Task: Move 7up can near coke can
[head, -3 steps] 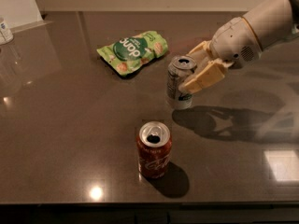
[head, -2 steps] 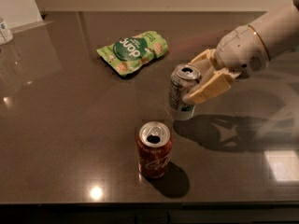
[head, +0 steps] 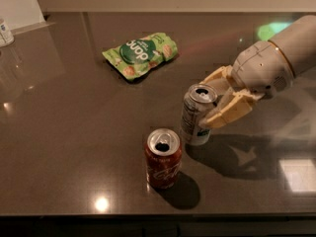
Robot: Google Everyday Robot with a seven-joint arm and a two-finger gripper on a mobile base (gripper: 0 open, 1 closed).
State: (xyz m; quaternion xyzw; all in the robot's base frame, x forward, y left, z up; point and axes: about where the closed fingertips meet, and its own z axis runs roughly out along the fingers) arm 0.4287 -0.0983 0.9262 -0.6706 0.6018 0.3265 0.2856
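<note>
**7up can pinched in the tool, just behind and right of the coke can**

Your dark, glossy desk [head: 64, 132] has broad bare surface to the left of both cans. Its front edge runs close below the dark red coke can [head: 163, 158] with white script, so there is little room on that side. The crumpled green snack bag [head: 140, 56] lies well back toward the wall, apart from the cans. A small white container [head: 5, 32] sits at the far left corner.

The beige two-finger tool [head: 210, 102] reaches in from the right on its pale grey arm [head: 276, 63]. It is pinching the silver-grey, green-marked 7up can [head: 197, 115], one finger behind it and one in front. You cannot tell whether the can's base touches the desk.

Against the frame a second ago, the 7up can and tool have come forward and away from the snack bag. The 7up can is now just beside the coke can with a narrow gap between them.

The 7up can stands upright, its long axis vertical and its opened silver top facing up. The coke can stands the same way.
</note>
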